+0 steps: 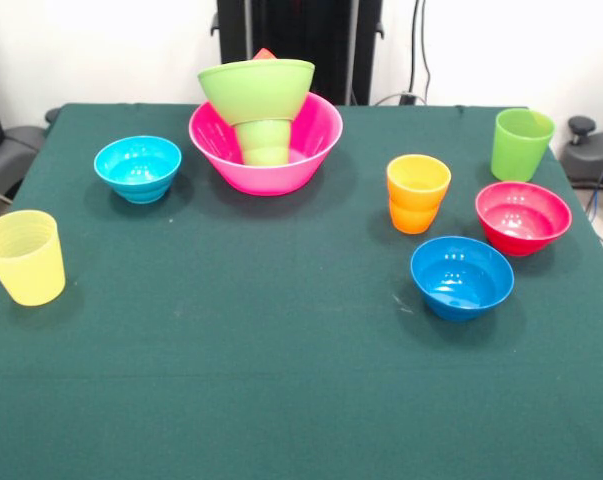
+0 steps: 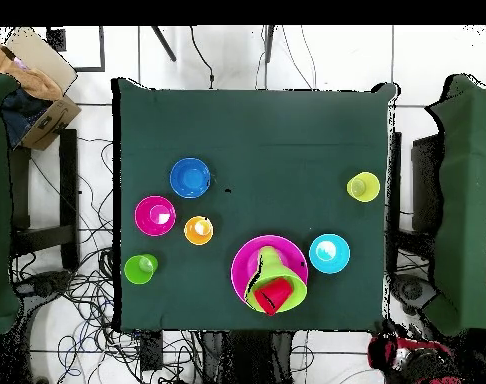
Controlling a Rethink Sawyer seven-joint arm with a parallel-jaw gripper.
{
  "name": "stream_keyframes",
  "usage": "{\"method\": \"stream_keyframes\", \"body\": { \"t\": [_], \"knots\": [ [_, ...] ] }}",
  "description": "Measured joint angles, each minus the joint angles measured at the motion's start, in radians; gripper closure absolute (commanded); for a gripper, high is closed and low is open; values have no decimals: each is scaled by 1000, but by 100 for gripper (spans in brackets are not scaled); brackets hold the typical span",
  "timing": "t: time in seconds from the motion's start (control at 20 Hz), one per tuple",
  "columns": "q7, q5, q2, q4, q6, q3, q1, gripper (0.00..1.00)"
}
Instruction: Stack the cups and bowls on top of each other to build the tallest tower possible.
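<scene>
Green cloth covers the bench point(image 1: 281, 380). Nearest, a yellow cup point(image 1: 24, 257) and a blue bowl point(image 1: 462, 277) are seen. Farther back, an orange cup point(image 1: 418, 193), magenta bowl point(image 1: 523, 217) and light blue bowl point(image 1: 138, 168) are set. The tower point(image 1: 264, 125) is placed at the far edge. No tool is seen.

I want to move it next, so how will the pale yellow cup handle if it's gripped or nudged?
The pale yellow cup looks like thin plastic, so probably light and slightly squeezable. It tapers to a narrower base, so a push near its rim may tip it. Its glossy wall could slip; once on its side it would likely roll.
</scene>
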Motion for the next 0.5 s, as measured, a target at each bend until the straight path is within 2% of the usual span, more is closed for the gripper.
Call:
{"method": "stream_keyframes", "body": {
  "t": [0.2, 0.5],
  "knots": [
    [0, 25, 38, 41, -12, 49, -23, 0],
    [0, 13, 65, 58, -12, 94, -48, 0]
  ]
}}
